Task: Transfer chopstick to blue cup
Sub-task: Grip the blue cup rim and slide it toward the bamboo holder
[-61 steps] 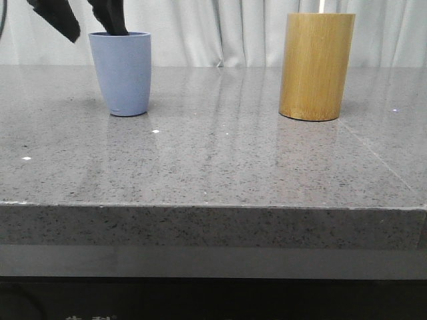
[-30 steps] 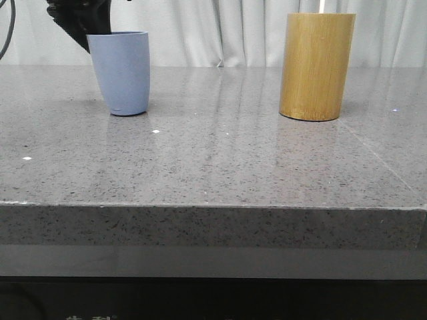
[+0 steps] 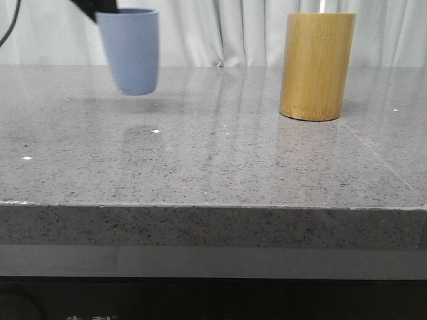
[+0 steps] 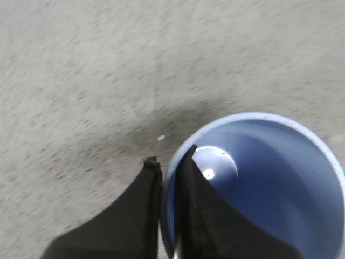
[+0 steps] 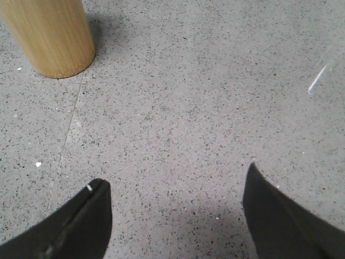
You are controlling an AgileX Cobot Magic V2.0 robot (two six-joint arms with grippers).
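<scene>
The blue cup (image 3: 133, 51) looks like smooth matt plastic, its inside bottom shiny. The bamboo cylinder (image 3: 316, 65) shows fine wood grain with a soft sheen. The counter (image 3: 220, 160) is polished, speckled grey stone, and the fingers (image 4: 190, 216) look matt black

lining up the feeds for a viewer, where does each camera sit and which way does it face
Front: low at the table edge, facing forward at the blue cup, lifted, and the bamboo cylinder; a bit of the left gripper shows.
Left wrist: on the left arm, looking down into the cup, jaws pinching its rim.
Right wrist: on the right arm, looking down at the table, right gripper open.
Shared: cup in front and left wrist; cylinder in front and right wrist.
</scene>
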